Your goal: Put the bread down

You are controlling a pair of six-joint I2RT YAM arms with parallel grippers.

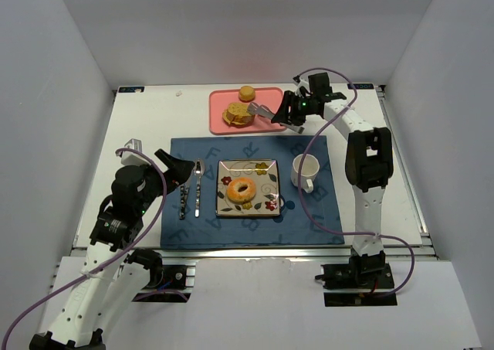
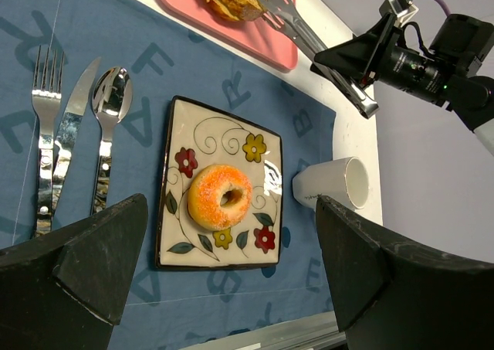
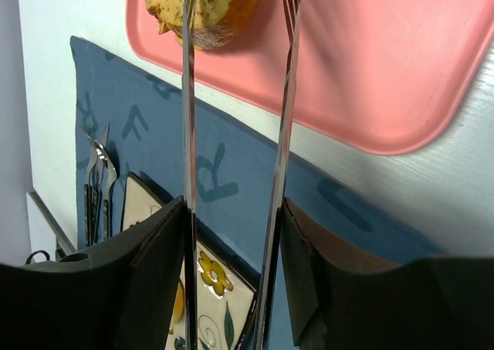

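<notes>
The right claw [image 3: 231, 230] is clamped on tongs [image 3: 187, 95] tipped at the toast slice [image 1: 235, 116] on the pink tray [image 1: 266, 99] at top, the left claw [image 1: 179, 170] is apart at lower left, and only the bagel [image 1: 241, 189] sits on the central plate [image 1: 266, 168].

Sugared bagel [image 1: 241, 189] lies flat on plate [image 1: 264, 172]; toast [image 1: 235, 116] and bun [image 1: 247, 93] on tray [image 1: 267, 104].

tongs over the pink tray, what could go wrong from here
1. The tongs sit off-centre on the speckled bread slice: one arm crosses it, the other lies beside it, so a squeeze may pinch only an edge and drop it.
2. The bagel already fills the middle of the plate; another piece could land on it or slide off.
3. The mug stands beside the plate and might get knocked.
</notes>
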